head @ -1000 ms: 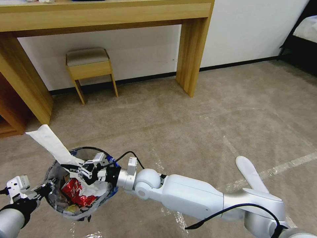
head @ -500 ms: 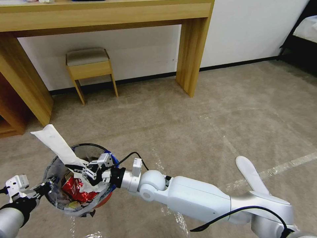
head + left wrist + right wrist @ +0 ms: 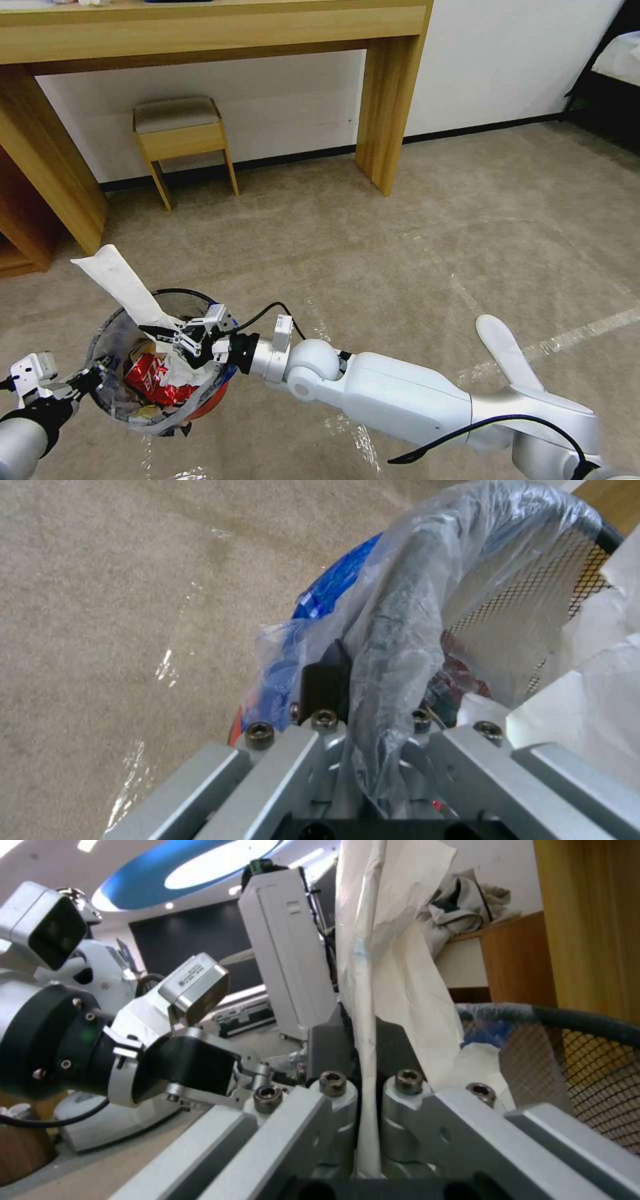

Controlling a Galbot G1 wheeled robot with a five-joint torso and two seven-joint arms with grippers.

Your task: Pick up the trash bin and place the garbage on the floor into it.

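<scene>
The trash bin (image 3: pixel 107 393), a black mesh bucket lined with a crinkly clear bag, hangs just above the floor (image 3: pixel 400 253) at the lower left. My left gripper (image 3: pixel 85 383) is shut on its rim (image 3: pixel 407 600), bag plastic pinched between the fingers (image 3: pixel 325 680). My right gripper (image 3: pixel 167 333) reaches over the bin's mouth, shut on a flat white slipper (image 3: pixel 117 280) that sticks up and out to the left; its lower end is inside the bin. In the right wrist view the slipper (image 3: pixel 393 940) stands between the closed fingers (image 3: pixel 333 1040). A crushed red can (image 3: pixel 150 385) lies inside. A white slipper (image 3: pixel 507 350) lies on the carpet.
A wooden desk (image 3: pixel 200 30) spans the back wall, its leg (image 3: pixel 387 107) at centre and a side panel (image 3: pixel 47 167) at left. A small stool (image 3: pixel 180 137) stands under it. Shiny tape lines (image 3: pixel 580 333) cross the carpet. A bed corner (image 3: pixel 617 60) shows at the far right.
My right wrist has drawn back a little to the right while keeping its grip, and the slipper's free end has swung slightly right and up. The bin has barely shifted.
</scene>
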